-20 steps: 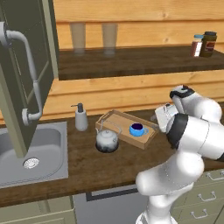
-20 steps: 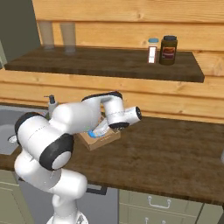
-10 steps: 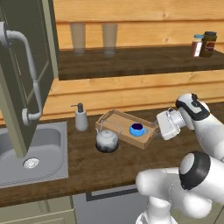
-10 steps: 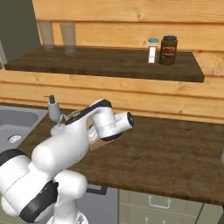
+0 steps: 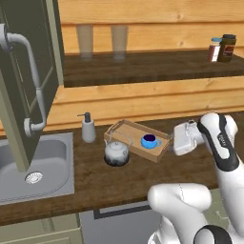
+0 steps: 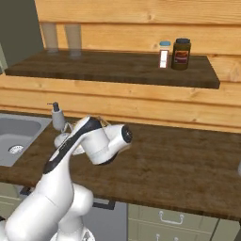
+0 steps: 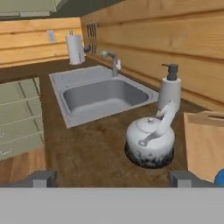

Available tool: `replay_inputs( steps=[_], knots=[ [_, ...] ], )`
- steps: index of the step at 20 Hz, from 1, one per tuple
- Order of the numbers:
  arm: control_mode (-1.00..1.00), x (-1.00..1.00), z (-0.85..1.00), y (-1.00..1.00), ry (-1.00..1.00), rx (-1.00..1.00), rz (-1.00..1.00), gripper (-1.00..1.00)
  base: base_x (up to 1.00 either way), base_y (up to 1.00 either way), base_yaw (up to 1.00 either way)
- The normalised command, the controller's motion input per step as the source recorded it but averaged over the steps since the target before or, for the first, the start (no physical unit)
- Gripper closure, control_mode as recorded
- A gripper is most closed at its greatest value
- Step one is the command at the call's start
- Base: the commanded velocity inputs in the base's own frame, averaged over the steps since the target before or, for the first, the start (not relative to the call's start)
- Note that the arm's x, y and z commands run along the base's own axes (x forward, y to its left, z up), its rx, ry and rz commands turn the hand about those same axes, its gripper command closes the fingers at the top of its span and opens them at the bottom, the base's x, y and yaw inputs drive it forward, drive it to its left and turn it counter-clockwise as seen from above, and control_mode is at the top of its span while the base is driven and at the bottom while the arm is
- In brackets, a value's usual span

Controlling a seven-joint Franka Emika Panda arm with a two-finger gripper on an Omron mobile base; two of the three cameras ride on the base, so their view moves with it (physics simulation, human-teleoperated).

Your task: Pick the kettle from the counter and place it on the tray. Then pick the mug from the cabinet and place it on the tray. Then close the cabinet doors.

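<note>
The silvery kettle (image 5: pixel 116 152) stands on the dark wood counter (image 5: pixel 95 183), just in front of the left part of the light-wood tray (image 5: pixel 131 131). On the tray sits the blue mug (image 5: pixel 149 141). My gripper (image 5: pixel 177 141) hangs to the right of the tray, pointing left at it, empty. In the hand view the kettle (image 7: pixel 151 140) is ahead, the tray (image 7: pixel 203 140) is at the right, and a sliver of the mug (image 7: pixel 220 177) shows at the edge. The gripper (image 7: pixel 113 179) is open, fingertips (image 7: pixel 41 178) wide apart. A grey-green cabinet door (image 5: pixel 28 86) stands open at the left.
A soap pump bottle (image 5: pixel 87 127) stands behind the kettle, next to the steel sink (image 5: pixel 52 157). Two glasses (image 5: pixel 86 40) and two jars (image 5: pixel 223 47) stand on the wooden wall shelf. A faucet (image 7: pixel 111 61) and a paper roll (image 7: pixel 75 49) are beyond the sink.
The arm has swung its elbow out to the right, and the hand has sunk a little beside the tray. The gripper stays open. Kettle, mug and tray have not moved.
</note>
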Motion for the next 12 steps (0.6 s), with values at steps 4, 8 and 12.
replay_inputs(
  steps=[4, 8, 12],
  knots=[
    [-1.0, -0.34, 0.36, 0.21, 0.16, 0.15, -0.26, -1.0, 0.0, 0.0, 0.0],
    [-1.0, -0.13, 0.43, 0.14, 0.31, 0.17, -0.27, -1.0, 0.0, 0.0, 0.0],
    [-1.0, 0.08, 0.38, 0.1, 0.4, 0.09, -0.15, -1.0, 0.0, 0.0, 0.0]
  ],
)
